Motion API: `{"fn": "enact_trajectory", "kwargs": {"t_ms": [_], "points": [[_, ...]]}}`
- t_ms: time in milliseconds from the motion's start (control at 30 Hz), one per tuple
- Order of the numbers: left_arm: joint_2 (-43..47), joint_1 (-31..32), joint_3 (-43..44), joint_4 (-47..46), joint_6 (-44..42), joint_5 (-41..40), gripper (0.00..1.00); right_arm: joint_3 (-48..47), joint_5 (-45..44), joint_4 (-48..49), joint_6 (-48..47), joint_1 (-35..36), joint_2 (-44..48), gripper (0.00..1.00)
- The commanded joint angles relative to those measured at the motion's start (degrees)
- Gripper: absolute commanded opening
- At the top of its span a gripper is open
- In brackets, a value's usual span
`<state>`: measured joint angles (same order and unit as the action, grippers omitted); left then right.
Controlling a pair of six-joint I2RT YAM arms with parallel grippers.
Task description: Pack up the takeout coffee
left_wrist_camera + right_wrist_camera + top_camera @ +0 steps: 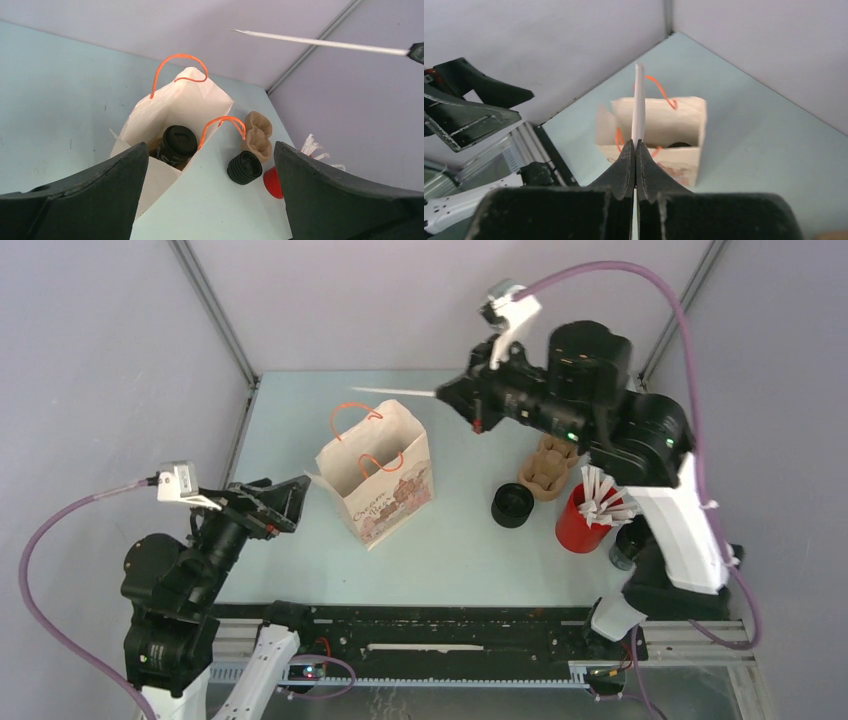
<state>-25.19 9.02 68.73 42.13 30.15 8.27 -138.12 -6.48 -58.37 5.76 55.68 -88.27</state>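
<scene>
Top external shows the right gripper (445, 396) clenched on a white stick (395, 392), probably meant for the bag (392, 505) (left gripper (293, 503) gapes, idle), while a stack of black lids stands outside, near the carrier (548, 468).

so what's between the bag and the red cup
The stack of black lids, standing apart from both bag and red cup; the top view shows it best.

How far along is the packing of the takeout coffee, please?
Done: a black-lidded cup sits inside the paper bag. In hand: the right end effector is shut on a white stick, aloft near the bag. Outside the bag: a stack of black lids stands on the table beside the pulp carrier; the left end effector is open and empty.
</scene>
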Motion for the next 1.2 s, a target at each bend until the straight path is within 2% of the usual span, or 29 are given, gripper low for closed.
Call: {"fn": "enact_trajectory", "kwargs": {"t_ms": [0,200,300,400,533,633,733,867,933,1000,1100,1167], "points": [[0.8,0.3,3.9,3.2,0.0,-3.1,1.00,-8.9,8.5,-4.9,-4.2,2.7,-6.8,0.00],[1.3,0.3,3.3,4.0,-0.1,-4.0,1.00,3.4,7.1,-1.9,-5.7,3.5,-2.1,0.00],[0.7,0.3,3.1,3.8,0.1,-2.9,1.00,-1.1,11.5,-6.5,-5.7,2.2,-5.3,0.00],[1.2,0.3,2.5,3.2,0.3,-3.2,1.00,-6.2,10.1,-11.9,-8.5,2.1,-10.2,0.00],[1.2,0.3,2.3,3.2,0.3,-3.1,1.00,-6.6,10.4,-10.1,-10.5,0.9,-13.9,0.00],[1.1,0.3,2.7,3.6,0.1,-3.0,1.00,-9.1,15.2,-9.1,-10.3,-0.2,-16.9,0.00],[1.2,0.3,3.1,4.3,-0.3,-3.6,1.00,-10.7,16.0,-8.5,-10.4,-0.1,-19.0,0.02],[1.1,0.3,3.1,4.3,-0.5,-3.9,1.00,-11.3,14.7,-6.5,-9.4,-0.1,-19.8,0.41],[1.0,0.3,3.6,4.3,-0.7,-4.0,1.00,-11.8,12.6,-5.5,-8.4,-0.2,-18.9,0.54],[0.7,0.3,4.1,4.3,-0.9,-4.3,1.00,-10.9,9.6,-4.3,-7.7,-0.2,-16.4,0.66],[0.2,0.3,5.2,4.3,-1.8,-4.9,1.00,-6.3,2.9,-2.3,-6.9,-0.2,-9.1,0.72],[-0.3,0.3,6.5,4.6,-2.8,-5.8,1.00,-0.1,-0.8,-0.1,-6.7,-0.1,-3.0,0.82]]}}
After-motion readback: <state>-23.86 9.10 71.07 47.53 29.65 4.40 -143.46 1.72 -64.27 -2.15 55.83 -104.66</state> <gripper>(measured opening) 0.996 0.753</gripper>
